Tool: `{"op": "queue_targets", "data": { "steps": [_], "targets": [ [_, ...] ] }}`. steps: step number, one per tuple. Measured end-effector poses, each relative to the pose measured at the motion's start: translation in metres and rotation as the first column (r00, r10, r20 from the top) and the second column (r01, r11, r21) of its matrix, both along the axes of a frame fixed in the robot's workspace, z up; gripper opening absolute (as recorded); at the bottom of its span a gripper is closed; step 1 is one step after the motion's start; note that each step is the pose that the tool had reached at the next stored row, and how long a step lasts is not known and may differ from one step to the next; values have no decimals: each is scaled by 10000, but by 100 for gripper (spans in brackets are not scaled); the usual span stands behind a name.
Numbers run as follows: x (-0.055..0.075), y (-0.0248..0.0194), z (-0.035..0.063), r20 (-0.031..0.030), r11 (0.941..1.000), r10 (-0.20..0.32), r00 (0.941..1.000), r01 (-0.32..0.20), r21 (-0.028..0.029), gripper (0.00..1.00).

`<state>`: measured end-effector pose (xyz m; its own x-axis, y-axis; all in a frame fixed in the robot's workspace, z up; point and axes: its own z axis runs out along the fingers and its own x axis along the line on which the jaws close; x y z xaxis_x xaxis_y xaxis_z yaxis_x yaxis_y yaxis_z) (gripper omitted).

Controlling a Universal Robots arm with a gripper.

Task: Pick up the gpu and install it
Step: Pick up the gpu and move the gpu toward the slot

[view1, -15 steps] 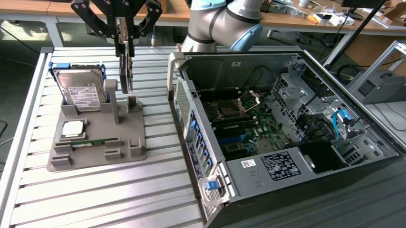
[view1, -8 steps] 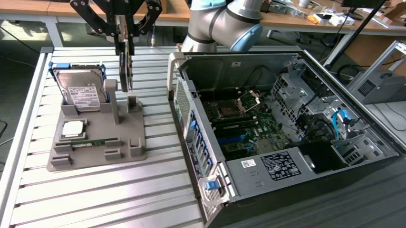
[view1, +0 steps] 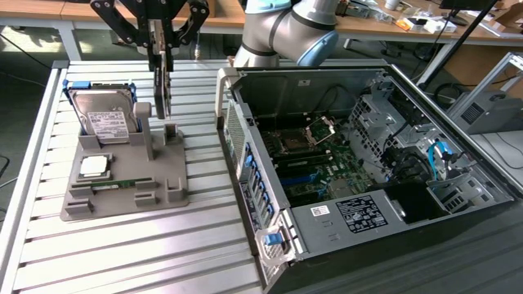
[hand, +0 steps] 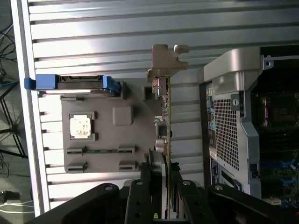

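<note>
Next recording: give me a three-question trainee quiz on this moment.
1. True or false: the gripper is shut on the gpu.
2. Which part stands in a blue carrier on the grey fixture? A) hard drive B) fan C) power supply
3. Fill in: the computer case has its side ___, showing the motherboard.
Key: 1 true; 2 A; 3 open.

Dark gpu [view1: 163,92], grey holder [view1: 127,166]
</note>
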<state>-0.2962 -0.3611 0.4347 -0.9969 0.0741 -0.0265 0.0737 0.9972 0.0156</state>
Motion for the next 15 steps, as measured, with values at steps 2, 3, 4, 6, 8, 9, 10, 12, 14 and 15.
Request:
{"op": "queue_targets", "data": {
  "steps": [2,3,4,6,8,9,10,12,14,15],
  "targets": [
    [6,-5,-1,1,10000,1,10000,-1,-1,27],
    [7,-8,-1,1,10000,-1,10000,1,-3,27],
    [10,-10,0,1,10000,0,10000,0,-4,27],
    [19,-14,0,0,10000,0,10000,0,-4,27],
    [28,-16,0,0,10000,0,10000,0,-5,27],
    [38,-18,0,1,10000,0,10000,0,-5,27],
    [47,-18,0,0,10000,0,10000,0,-6,27],
    [61,-19,0,1,10000,0,10000,0,-9,27],
    [75,-19,0,1,10000,0,10000,0,-11,27],
    [82,-19,-1,1,10000,0,10000,0,-13,27]
  ]
}}
